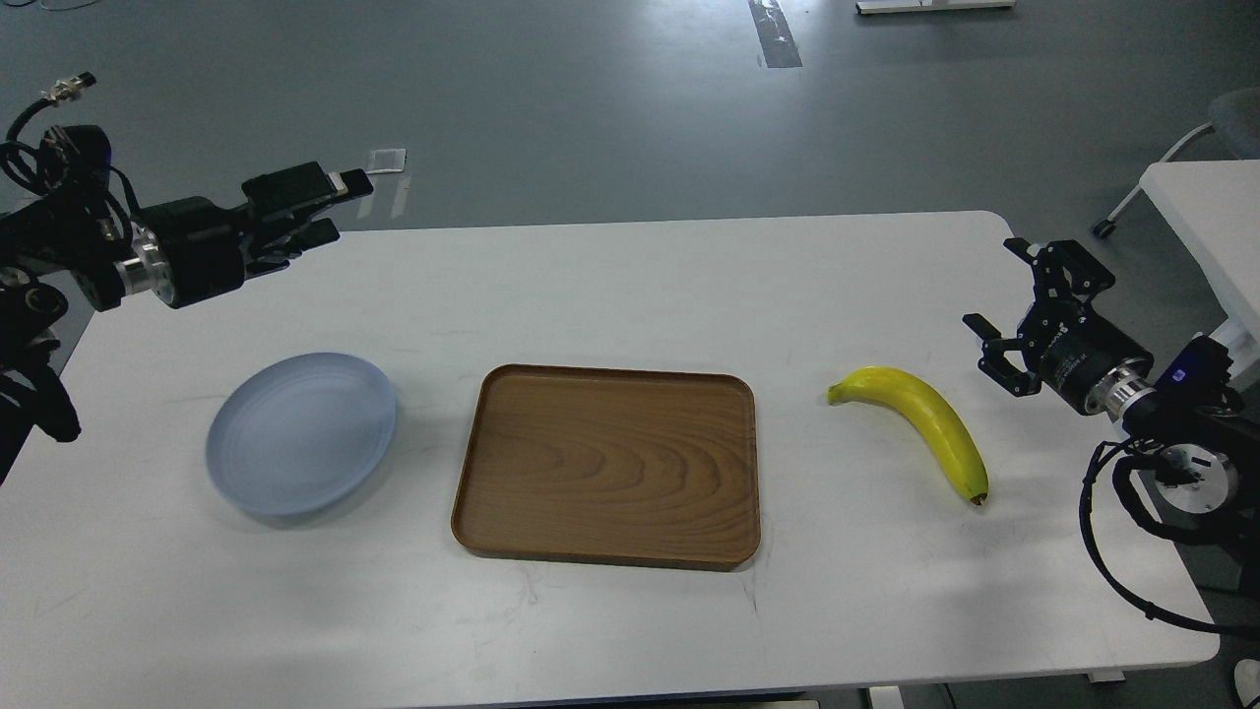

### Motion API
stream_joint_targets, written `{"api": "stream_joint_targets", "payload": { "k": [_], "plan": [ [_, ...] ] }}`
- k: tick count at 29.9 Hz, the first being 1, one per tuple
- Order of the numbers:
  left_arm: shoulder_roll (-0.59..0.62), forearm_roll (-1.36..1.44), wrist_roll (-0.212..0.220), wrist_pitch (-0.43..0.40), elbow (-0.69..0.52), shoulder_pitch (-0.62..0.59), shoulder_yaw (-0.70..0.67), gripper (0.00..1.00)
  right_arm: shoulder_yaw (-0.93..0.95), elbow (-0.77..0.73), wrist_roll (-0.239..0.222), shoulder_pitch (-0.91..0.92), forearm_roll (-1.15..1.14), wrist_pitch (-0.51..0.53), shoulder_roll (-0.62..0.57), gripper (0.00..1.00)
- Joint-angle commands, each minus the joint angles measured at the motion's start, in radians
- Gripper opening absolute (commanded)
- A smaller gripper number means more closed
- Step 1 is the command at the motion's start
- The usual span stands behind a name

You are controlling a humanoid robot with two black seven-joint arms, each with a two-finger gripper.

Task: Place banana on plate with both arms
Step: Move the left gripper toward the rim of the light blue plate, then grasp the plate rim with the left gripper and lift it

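Note:
The yellow banana (920,418) lies on the white table at the right, greenish stem towards the tray, dark tip towards me. The pale blue-grey plate (300,433) lies empty at the left. My right gripper (996,286) is open and empty, just right of the banana's stem end and apart from it. My left gripper (340,209) is raised over the table's far left edge, well behind the plate, turned sideways with its fingers apart and empty.
A brown wooden tray (607,463) lies empty in the middle of the table (630,286), between plate and banana. Another white table (1206,222) and a chair's castor (1102,228) stand beyond the right edge.

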Motion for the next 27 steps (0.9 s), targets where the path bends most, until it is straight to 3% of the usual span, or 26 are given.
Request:
{"api": "stream_joint_targets", "payload": {
  "k": [1,5,13,27],
  "plan": [
    [0.036,0.323,0.000,0.057,-0.043,0.031,0.029,1.00,0.000,0.003,0.000,-0.003,0.000,0.000,0.002,1.00],
    [0.035,0.400,0.000,0.127,0.038,0.063,0.058,1.00,0.000,0.002,0.000,-0.002,0.000,0.000,0.003,1.00],
    [0.020,0.388,0.000,0.184,0.211,0.166,0.087,1.00,0.000,0.003,0.000,0.000,0.000,0.000,0.004,1.00],
    [-0.048,0.371,0.000,0.234,0.316,0.192,0.121,0.98,0.000,0.006,0.000,0.000,0.000,0.000,0.012,1.00]
  ]
}}
